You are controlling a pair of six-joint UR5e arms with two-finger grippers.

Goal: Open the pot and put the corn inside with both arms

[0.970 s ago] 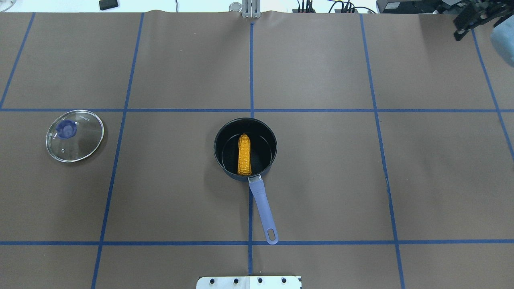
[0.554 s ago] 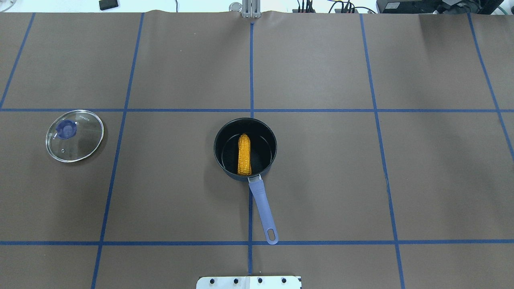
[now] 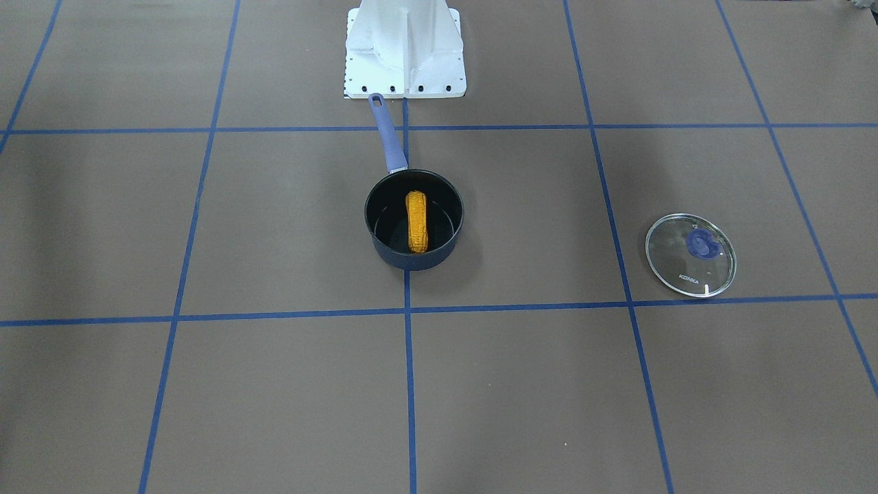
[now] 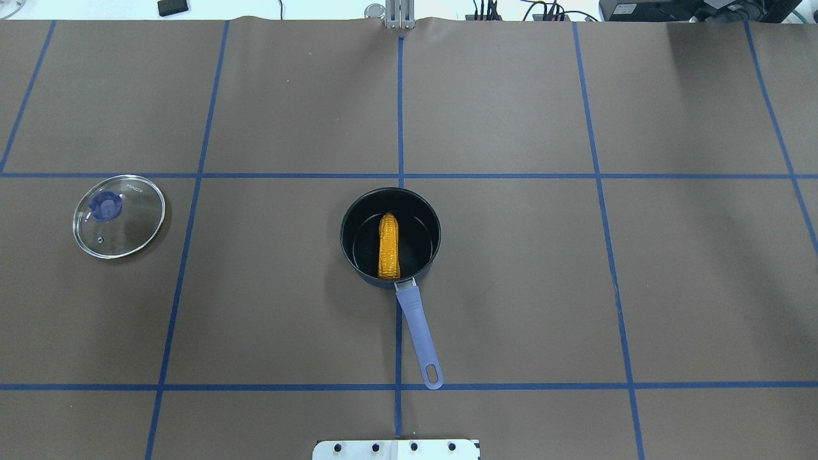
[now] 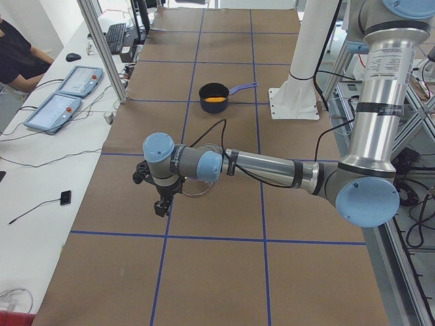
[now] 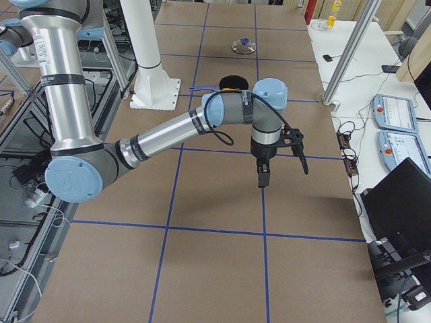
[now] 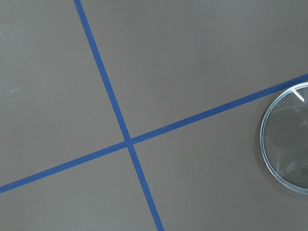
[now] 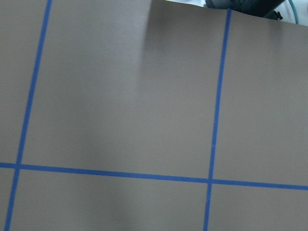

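navy round saucepan: probably stiff, light, grab long periwinkle handle | ribbed yellow-orange corn cob inside it: firm, pinch mid-length | left claw, right claw: well off saucepan, both open

Small "KONKA", apparently, on the glass lid

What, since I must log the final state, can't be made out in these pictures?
Left gripper: seen only in the exterior left view, small and dark; open.
Right gripper: only in the exterior right view; open.
Lid: cut off by the left wrist view's right edge.
Pot: in the exterior right view, partly hidden behind the right arm.
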